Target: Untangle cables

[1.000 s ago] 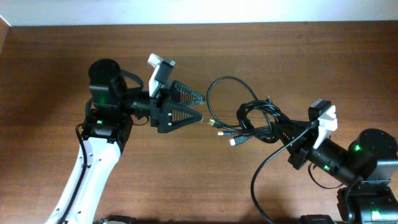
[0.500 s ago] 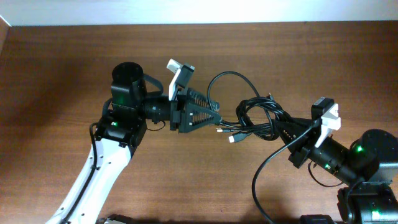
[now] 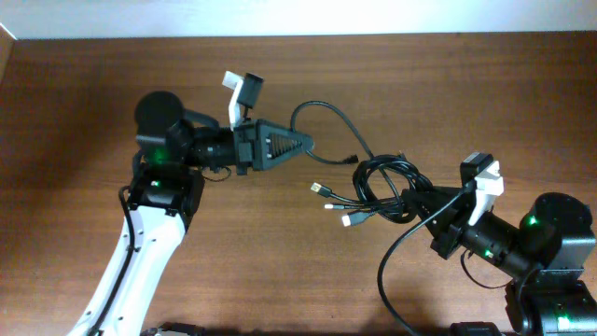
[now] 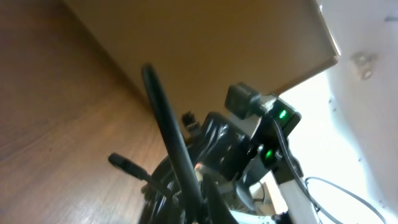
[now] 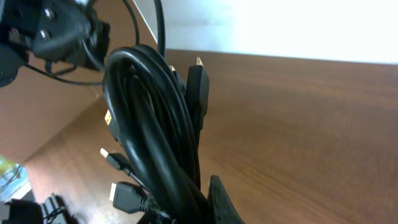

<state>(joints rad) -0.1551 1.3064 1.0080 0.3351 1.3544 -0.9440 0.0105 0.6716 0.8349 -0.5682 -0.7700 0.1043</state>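
Note:
A tangled bundle of black cables lies right of the table's centre, with small plug ends fanning out to its left. My right gripper is shut on the bundle's right side; in the right wrist view the looped cables rise from its jaws. One thin cable strand arcs out of the bundle to the left. My left gripper is shut on that strand. In the left wrist view the strand runs up from between the jaws, slightly blurred.
The wooden table's far edge meets a white wall. A thicker black wire belonging to the right arm curves down toward the front edge. The left arm's white link crosses the front left of the table.
My left gripper went from wide open to shut on the loose strand, then drew back left and up, pulling the loop away from the bundle. The right gripper kept its hold.

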